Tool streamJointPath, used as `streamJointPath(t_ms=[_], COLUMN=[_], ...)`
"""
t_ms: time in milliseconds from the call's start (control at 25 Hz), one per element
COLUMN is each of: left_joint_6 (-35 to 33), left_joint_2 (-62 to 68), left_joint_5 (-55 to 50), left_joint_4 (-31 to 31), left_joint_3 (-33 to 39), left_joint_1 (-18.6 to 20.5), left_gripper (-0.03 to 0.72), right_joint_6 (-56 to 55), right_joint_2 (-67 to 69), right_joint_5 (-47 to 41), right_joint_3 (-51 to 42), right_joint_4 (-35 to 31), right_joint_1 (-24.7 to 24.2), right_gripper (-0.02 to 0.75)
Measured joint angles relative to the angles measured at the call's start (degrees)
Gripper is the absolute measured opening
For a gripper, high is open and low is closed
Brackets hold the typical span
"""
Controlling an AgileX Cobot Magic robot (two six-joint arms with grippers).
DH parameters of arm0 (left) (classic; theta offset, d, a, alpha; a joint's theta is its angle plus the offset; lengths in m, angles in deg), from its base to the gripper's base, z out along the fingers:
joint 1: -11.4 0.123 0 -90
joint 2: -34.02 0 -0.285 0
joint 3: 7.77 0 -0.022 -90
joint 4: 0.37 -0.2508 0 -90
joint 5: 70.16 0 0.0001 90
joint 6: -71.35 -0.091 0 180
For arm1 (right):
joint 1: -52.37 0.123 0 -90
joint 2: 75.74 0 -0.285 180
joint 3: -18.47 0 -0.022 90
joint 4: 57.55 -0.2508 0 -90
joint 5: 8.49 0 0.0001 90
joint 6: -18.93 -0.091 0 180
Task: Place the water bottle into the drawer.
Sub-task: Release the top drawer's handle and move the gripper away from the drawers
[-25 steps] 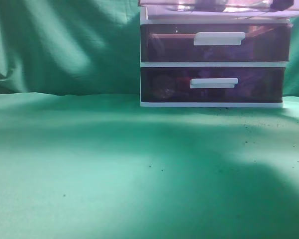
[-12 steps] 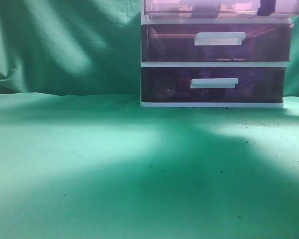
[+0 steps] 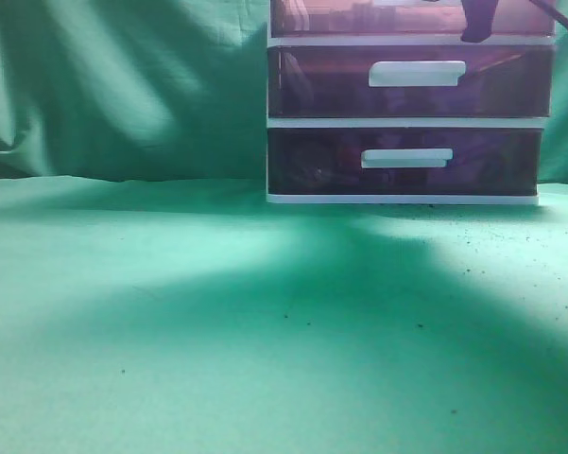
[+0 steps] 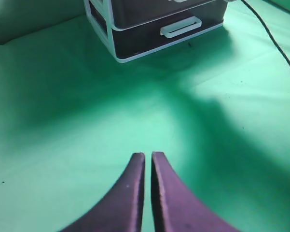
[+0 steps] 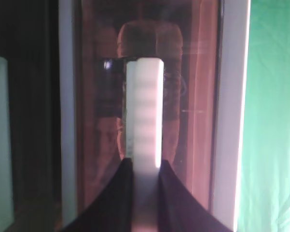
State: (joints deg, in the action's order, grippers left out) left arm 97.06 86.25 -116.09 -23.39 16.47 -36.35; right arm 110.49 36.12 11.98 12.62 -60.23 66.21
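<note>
The top drawer (image 3: 359, 17) is dark purple and sits at the upper edge of the exterior view, its front about flush with the white frame. My right gripper (image 3: 474, 26) shows there as a dark shape at its front. In the right wrist view my right gripper (image 5: 145, 162) is shut on the drawer's white bar handle (image 5: 144, 106). The water bottle (image 5: 172, 43) lies inside the drawer, seen through the translucent front (image 5: 198, 96). My left gripper (image 4: 147, 155) is shut and empty, above the green cloth and well away from the unit.
Two look-alike lower drawers (image 3: 406, 80) (image 3: 406, 159) are closed in the white-framed unit (image 4: 111, 38). A green cloth (image 3: 217, 331) covers the table and backdrop. A black cable (image 4: 275, 43) hangs in the air from my right arm.
The top drawer has slid back into the frame, from pulled out towards the camera to about flush. My right gripper has come into view at its front. The left arm has not moved.
</note>
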Motion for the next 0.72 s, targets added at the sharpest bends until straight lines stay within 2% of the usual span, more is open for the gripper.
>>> streamJointPath(t_ms=[280,320,560,640,720], left_joint_6=[0.0,0.0,0.0,0.0,0.0], left_joint_2=[-0.1,-0.1,-0.1,-0.1,-0.1], left_joint_5=[0.4,0.4,0.7,0.8,0.9], left_joint_4=[-0.3,-0.9,-1.7,-1.7,-1.7], left_joint_3=[0.0,0.0,0.0,0.0,0.0], left_joint_1=[0.0,0.0,0.0,0.0,0.0], left_gripper=[0.000,0.000,0.000,0.000,0.000], right_joint_6=[-4.2,-4.9,-10.5,-12.3,-14.1], right_joint_2=[0.0,0.0,0.0,0.0,0.0], right_joint_5=[-2.5,-3.4,-7.2,-7.2,-7.2], right_joint_3=[0.9,0.9,1.0,1.0,1.0], right_joint_4=[0.0,-0.2,-0.5,-0.5,-0.5], right_joint_1=[0.0,0.0,0.1,0.6,1.1], right_gripper=[0.100,0.180,0.472,0.528,0.515])
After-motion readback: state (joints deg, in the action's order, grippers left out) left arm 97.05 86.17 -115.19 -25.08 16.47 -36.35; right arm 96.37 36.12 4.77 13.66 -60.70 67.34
